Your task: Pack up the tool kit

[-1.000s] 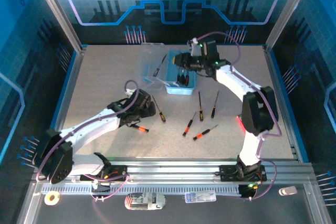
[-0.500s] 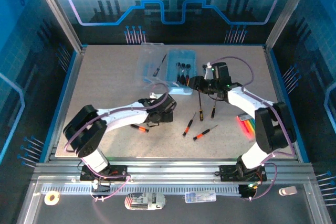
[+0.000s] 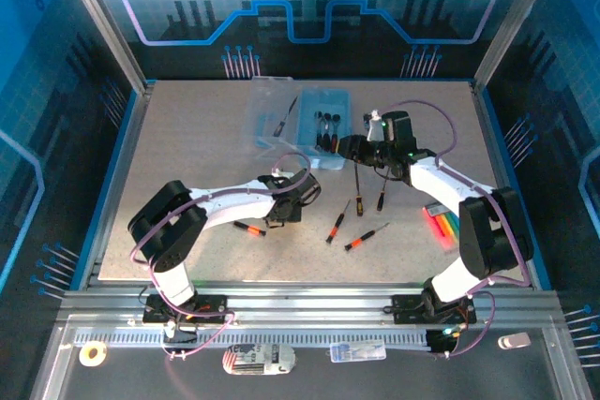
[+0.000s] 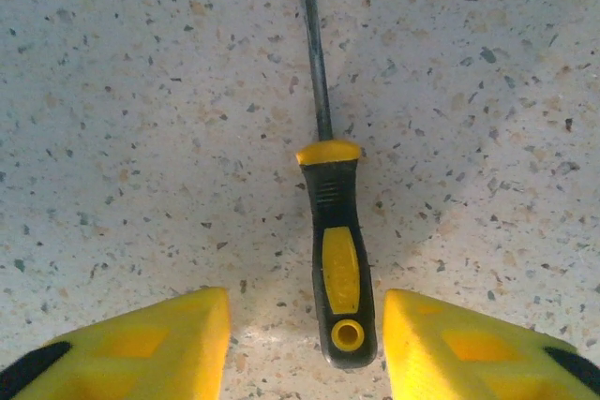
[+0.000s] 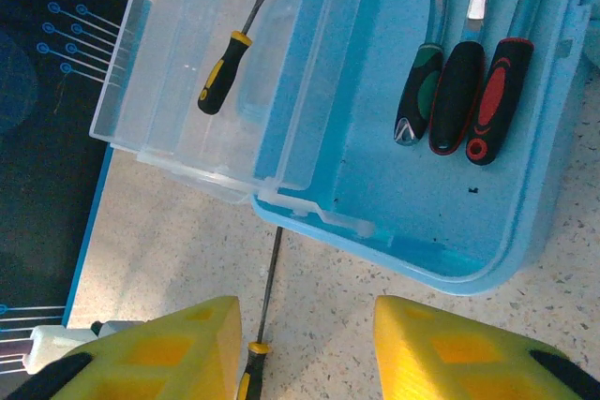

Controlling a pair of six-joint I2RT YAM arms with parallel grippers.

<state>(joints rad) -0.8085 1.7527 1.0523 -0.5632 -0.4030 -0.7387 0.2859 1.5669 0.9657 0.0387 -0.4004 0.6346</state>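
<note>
From above, my left gripper [image 3: 284,211] sits low over the table [image 3: 187,147], with an orange driver [image 3: 248,229] just beside it. My right gripper [image 3: 348,149] is at the near end of the box [image 3: 339,111], whose lid [image 3: 267,125] lies open to the left.

Left wrist: my jaws are released. The fingers [image 4: 141,344] flank a yellow driver [image 4: 339,259] lying flat, the gap narrower on the right.

Right wrist: my jaws are apart and hold nothing. Beyond my fingers [image 5: 450,344], three tools [image 5: 455,81] lie in the box, and a lid driver [image 5: 225,81] rests on the clear lid. A thin shaft [image 5: 270,278] lies on the table against the box wall.
</note>
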